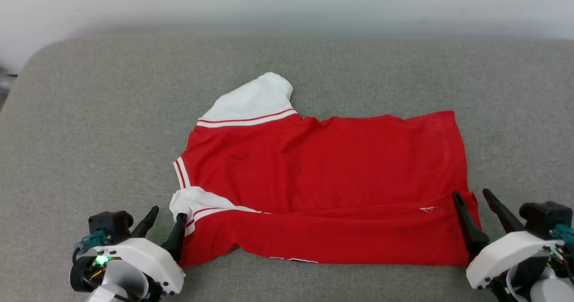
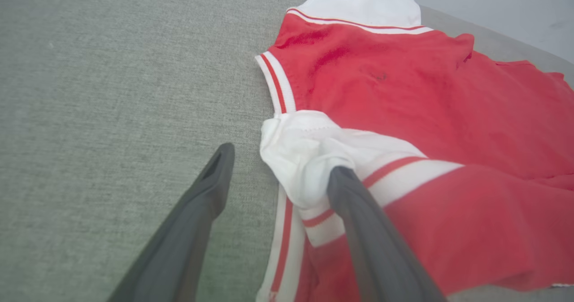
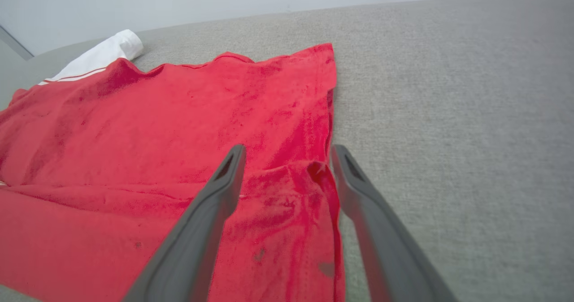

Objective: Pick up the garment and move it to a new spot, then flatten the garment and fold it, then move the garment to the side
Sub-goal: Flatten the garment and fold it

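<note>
The garment, a red jersey with white sleeve panels and white trim, lies spread on the grey cushion, with its near strip folded over the body. My left gripper stands open at the garment's near left corner. In the left wrist view the left gripper has one finger on the bunched white sleeve and the other over bare cushion. My right gripper stands open at the near right corner. In the right wrist view the right gripper straddles the red side hem and holds nothing.
The grey cushion stretches well past the garment on every side. A pale wall rises behind its far edge. The cushion's rounded far left corner drops off beside a dark gap.
</note>
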Robot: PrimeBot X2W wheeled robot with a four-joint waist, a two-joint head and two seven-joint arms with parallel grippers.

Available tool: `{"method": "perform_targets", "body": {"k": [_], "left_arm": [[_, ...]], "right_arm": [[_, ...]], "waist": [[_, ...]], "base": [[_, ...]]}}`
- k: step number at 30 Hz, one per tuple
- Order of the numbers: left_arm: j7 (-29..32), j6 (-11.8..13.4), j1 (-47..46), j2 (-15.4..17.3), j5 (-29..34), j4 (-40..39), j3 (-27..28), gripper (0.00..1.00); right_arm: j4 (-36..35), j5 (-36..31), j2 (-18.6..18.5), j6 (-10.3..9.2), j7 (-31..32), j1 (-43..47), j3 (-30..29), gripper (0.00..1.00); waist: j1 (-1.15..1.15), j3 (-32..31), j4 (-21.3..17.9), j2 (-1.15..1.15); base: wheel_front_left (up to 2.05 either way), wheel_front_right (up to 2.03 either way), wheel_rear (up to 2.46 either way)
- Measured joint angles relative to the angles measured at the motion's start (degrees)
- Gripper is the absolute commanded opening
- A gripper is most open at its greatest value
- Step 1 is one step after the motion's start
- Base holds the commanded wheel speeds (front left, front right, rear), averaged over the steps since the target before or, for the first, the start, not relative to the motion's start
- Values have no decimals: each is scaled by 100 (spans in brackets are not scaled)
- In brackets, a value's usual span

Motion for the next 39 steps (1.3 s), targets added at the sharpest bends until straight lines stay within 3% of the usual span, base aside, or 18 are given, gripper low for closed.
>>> {"method": "perform_targets", "body": {"k": [6, 16, 23, 29, 39], "left_arm": [[681, 100, 125, 314, -193, -477, 89, 100], [3084, 379, 389, 1105, -990, -1657, 200, 100], [4402, 857, 497, 1344, -1517, -2095, 247, 100], [4745, 1032, 482, 1319, -1635, -1897, 163, 100], [4800, 851, 209, 1011, -1791, -1103, -26, 100]], "right_arm": [[-394, -203, 224, 0, -179, 388, -342, 100], [-1182, -458, 554, -1, 168, 948, -626, 100], [-1548, -533, 642, -1, 309, 1043, -667, 100], [-1719, -542, 673, -1, 333, 1003, -658, 100], [-1722, -501, 719, -1, 357, 838, -705, 100]], "waist": [[-1, -406, 28, 0], [-1, -807, -123, 0], [-1, -721, -263, 0], [-1, -430, -387, 0], [-1, 1, -544, 0]], "base": [[0, 0, 0], [0, 0, 0], [0, 0, 0], [0, 0, 0], [0, 0, 0]]}}
